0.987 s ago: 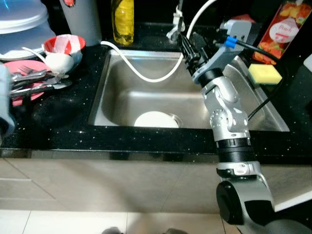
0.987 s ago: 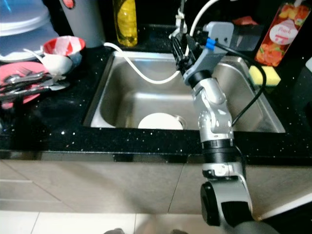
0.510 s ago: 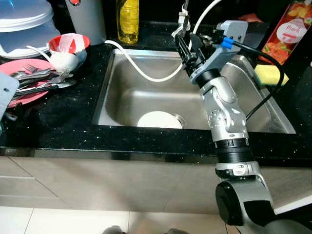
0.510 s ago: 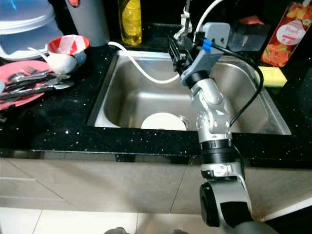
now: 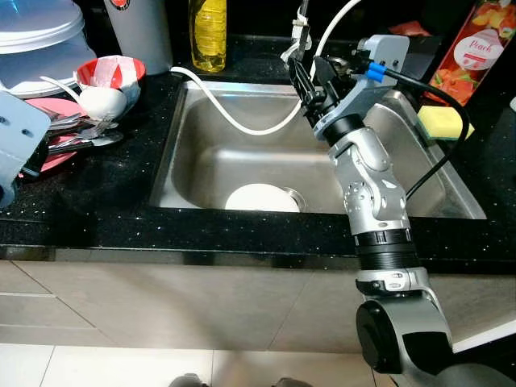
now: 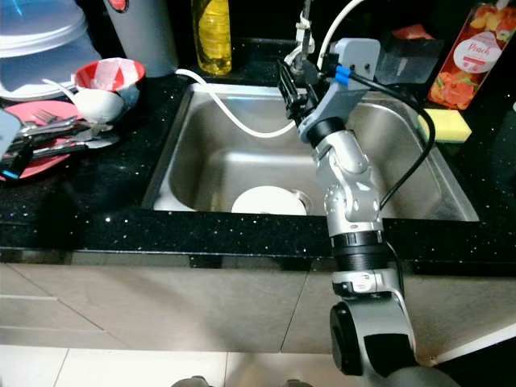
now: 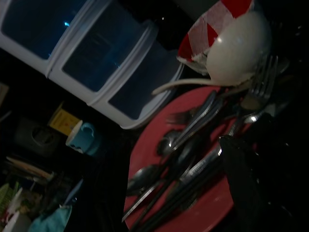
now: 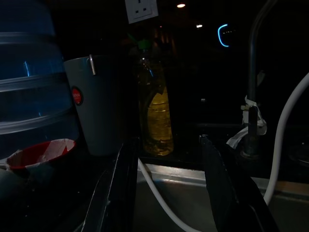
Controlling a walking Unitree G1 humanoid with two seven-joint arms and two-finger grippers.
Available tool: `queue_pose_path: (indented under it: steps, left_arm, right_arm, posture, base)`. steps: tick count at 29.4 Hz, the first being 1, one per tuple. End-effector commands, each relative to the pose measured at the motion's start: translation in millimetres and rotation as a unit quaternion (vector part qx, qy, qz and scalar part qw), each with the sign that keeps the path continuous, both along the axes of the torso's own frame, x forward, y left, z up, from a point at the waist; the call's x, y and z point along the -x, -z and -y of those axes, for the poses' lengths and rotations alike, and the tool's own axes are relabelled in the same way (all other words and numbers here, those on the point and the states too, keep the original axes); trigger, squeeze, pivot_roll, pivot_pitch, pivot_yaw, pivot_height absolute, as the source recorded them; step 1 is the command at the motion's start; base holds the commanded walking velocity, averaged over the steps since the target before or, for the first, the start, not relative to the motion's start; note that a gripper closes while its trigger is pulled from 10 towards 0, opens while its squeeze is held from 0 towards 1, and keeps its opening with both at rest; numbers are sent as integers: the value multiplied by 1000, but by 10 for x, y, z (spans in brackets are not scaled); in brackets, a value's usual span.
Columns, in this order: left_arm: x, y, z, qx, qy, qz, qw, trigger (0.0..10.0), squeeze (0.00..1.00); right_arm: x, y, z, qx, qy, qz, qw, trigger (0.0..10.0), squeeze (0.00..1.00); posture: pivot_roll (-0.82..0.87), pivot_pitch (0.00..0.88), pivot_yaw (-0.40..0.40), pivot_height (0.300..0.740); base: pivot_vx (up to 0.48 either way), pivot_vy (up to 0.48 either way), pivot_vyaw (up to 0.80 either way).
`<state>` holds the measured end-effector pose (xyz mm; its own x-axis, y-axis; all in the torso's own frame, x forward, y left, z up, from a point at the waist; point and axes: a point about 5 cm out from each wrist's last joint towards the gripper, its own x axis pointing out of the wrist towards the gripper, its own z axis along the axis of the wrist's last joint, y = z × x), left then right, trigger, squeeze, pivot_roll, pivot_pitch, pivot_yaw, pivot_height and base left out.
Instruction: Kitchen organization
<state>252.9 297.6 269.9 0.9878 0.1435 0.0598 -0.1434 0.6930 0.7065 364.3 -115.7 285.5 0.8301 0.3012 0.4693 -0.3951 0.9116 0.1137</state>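
Observation:
A pink plate point(image 5: 64, 109) heaped with forks and spoons point(image 7: 193, 145) lies on the black counter, left of the sink point(image 5: 218, 157). Behind it stand a red-and-white bowl point(image 5: 109, 71) and a white ladle point(image 5: 101, 101). My left gripper point(image 5: 32, 161) hovers at the plate's near edge; one black finger point(image 7: 244, 188) shows just above the cutlery. A white plate point(image 5: 262, 197) rests in the sink bottom. My right gripper point(image 5: 306, 72) stands open over the sink's back rim beside the tap, its fingers point(image 8: 125, 183) holding nothing.
A white hose point(image 5: 234, 117) droops into the sink from the tap. Along the back stand a yellow oil bottle point(image 5: 208, 32), a grey jug point(image 5: 141, 32) and clear stacked tubs point(image 5: 36, 40). A yellow sponge point(image 5: 443, 121) and a juice carton point(image 5: 476, 48) are on the right.
My left wrist has come further into view from the left edge, closer over the pink plate. The right arm stays by the tap; the camera shifted slightly.

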Motion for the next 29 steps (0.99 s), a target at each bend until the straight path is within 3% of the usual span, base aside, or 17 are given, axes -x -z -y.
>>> queue_pose_path:
  steps: [1,12,22,29]
  left_arm:
    - [-1,29,-35,6,-7,4,1000,10000,0]
    - [-14,40,-47,8,-12,7,1000,10000,0]
    - [-43,43,7,5,2,11,1000,10000,0]
    - [-56,81,96,-3,38,-14,999,10000,0]
  right_arm:
    - [-4,46,0,-1,-1,-8,1000,10000,0]
    - [-6,48,7,0,0,-9,1000,10000,0]
    - [-13,48,3,0,0,-9,1000,10000,0]
    - [-10,52,6,-1,1,-9,1000,10000,0]
  posture:
    - [187,32,-30,740]
    - [183,33,-29,740]
    - [181,31,-28,740]
    - [182,32,-27,740]
  base:
    - [0,439,0]
    - [0,402,0]
    - [0,0,0]
    - [0,0,0]
